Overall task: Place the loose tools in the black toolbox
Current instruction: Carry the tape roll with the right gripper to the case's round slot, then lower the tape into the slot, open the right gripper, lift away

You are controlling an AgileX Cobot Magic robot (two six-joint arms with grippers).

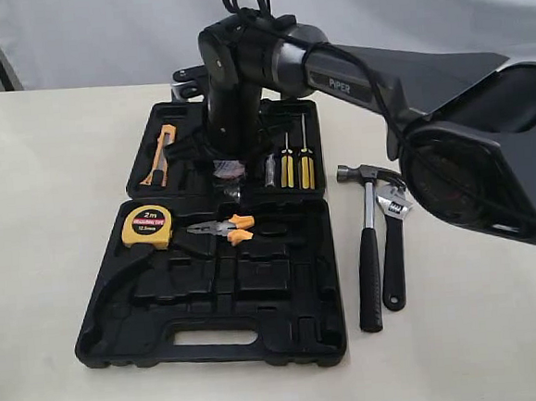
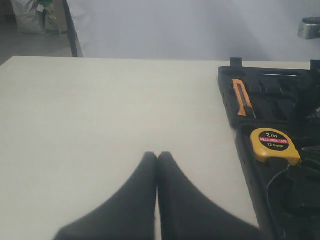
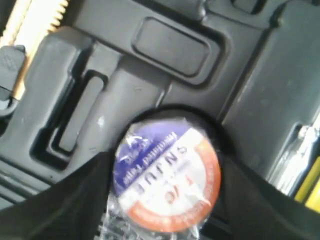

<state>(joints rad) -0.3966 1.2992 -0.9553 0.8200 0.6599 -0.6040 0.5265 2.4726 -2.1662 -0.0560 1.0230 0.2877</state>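
Where the table (image 1: pixel 44 181) runs toward its near edge, the black toolbox (image 1: pixel 298 342) lies open, its handle side nearest. Beside it, toward the table's right edge, the claw hammer (image 1: pixel 369 257) and the adjustable wrench (image 1: pixel 394 246) lie just beside each other on the bare top, handles toward the near edge and heads toward the far edge.

In the nearer half of the case sit a yellow tape measure (image 1: pixel 147 227) and yellow-handled pliers (image 1: pixel 222 230). The farther half holds an orange utility knife (image 1: pixel 160 156) and two yellow-handled screwdrivers (image 1: pixel 297 166).

The right gripper (image 1: pixel 230 162) points down into that farther half, between the knife and the screwdrivers. Its wrist view shows the fingers (image 3: pixel 75 200) spread wide with the tape roll (image 3: pixel 167 175), blue-and-red label up, between them over the moulded tray. Each finger lies right at the roll's rim, but I cannot tell whether they are pressing it.

The left gripper (image 2: pixel 157 156) hangs over bare tabletop, fingertips pressed together with nothing between them.
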